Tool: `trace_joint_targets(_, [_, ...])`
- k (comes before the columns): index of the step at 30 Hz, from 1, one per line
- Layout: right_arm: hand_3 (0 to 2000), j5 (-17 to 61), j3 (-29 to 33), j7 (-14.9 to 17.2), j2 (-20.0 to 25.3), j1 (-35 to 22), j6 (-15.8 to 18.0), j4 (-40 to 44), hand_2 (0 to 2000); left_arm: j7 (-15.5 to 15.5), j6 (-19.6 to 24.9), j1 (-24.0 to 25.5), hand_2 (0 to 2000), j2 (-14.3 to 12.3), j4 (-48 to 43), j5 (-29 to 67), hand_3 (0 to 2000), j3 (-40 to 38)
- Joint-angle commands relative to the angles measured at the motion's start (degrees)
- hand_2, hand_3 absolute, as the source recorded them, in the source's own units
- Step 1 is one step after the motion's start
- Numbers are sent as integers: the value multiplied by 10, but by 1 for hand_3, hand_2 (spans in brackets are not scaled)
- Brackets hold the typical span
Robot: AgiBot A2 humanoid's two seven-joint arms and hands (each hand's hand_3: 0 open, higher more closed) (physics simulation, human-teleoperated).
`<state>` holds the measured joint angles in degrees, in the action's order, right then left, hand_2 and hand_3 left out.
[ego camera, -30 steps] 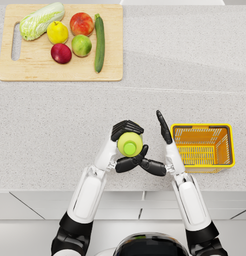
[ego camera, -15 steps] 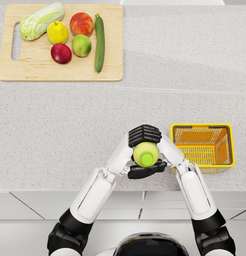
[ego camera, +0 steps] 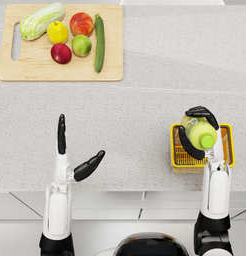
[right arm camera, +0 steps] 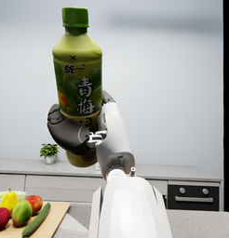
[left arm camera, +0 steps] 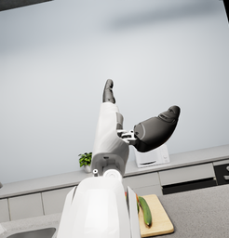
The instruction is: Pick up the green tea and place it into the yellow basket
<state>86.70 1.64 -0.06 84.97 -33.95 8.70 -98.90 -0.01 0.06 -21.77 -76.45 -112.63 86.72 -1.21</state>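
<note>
The right hand (ego camera: 197,131) gripped the tea (ego camera: 199,133) upright by its lower half, fingers wrapped round it, right above the basket (ego camera: 226,150). The left hand (ego camera: 70,150) stood well apart, fingers spread, holding nothing.

You're looking at two glossy white arms rising from the lower edge of the head view, each ending below in a black rounded joint collar. Your left hand (ego camera: 70,157) and right hand (ego camera: 195,132) are dark charcoal with smooth, rounded, matte fingers. In the wrist views, each white forearm narrows to a grey wrist section, with a small round screw visible there and silvery metal linkage where the thumb attaches.
</note>
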Motion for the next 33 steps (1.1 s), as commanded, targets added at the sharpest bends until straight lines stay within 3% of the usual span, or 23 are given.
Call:
trace_joint_targets(1, [2000,0,86,2,14,48,2,1,2000,0,0,-16,0,2,29,0,0,-41])
trace_joint_targets(2, [2000,0,85,35,18,61,-11,12,2000,0,0,-14,0,1,38,0,0,-36])
trace_joint_targets(4, [2000,0,74,116,15,71,-4,35,2000,0,0,-14,0,0,46,0,0,-32])
trace_joint_targets(6, [2000,0,56,158,16,91,5,58,2000,0,-1,-18,0,-1,52,0,0,-31])
trace_joint_targets(8, [2000,0,46,177,18,112,45,67,2000,0,-1,-25,0,-1,63,0,0,-31])
trace_joint_targets(9, [1673,0,38,182,19,128,66,60,639,0,-1,-29,0,-2,68,0,0,-30])
trace_joint_targets(10, [1347,0,34,188,19,135,66,56,0,0,-1,-29,0,-2,71,0,0,-29])
trace_joint_targets(13, [367,0,42,197,17,112,37,52,0,0,-1,-40,0,-3,85,0,0,-29])
trace_joint_targets(14, [40,0,44,186,15,97,18,59,0,0,-1,-45,0,-4,91,0,0,-30])
trace_joint_targets(15, [0,0,46,133,13,85,-12,64,0,0,-1,-51,0,-4,93,0,0,-29])
trace_joint_targets(17, [0,0,46,69,11,71,-48,44,0,0,-1,-54,0,-5,95,0,0,-29])
trace_joint_targets(20, [0,0,26,26,4,47,-73,-24,0,0,-1,-98,0,0,110,0,0,-44])
trace_joint_targets(22, [0,0,42,14,-3,30,-80,-23,0,0,-1,-127,0,5,138,0,0,-64])
trace_joint_targets(26, [0,0,83,4,-1,36,-85,-16,0,0,-1,-104,0,1,166,0,0,-113])
trace_joint_targets(33, [0,0,73,1,1,53,-87,3,0,0,-1,-77,0,-6,167,0,0,-110])
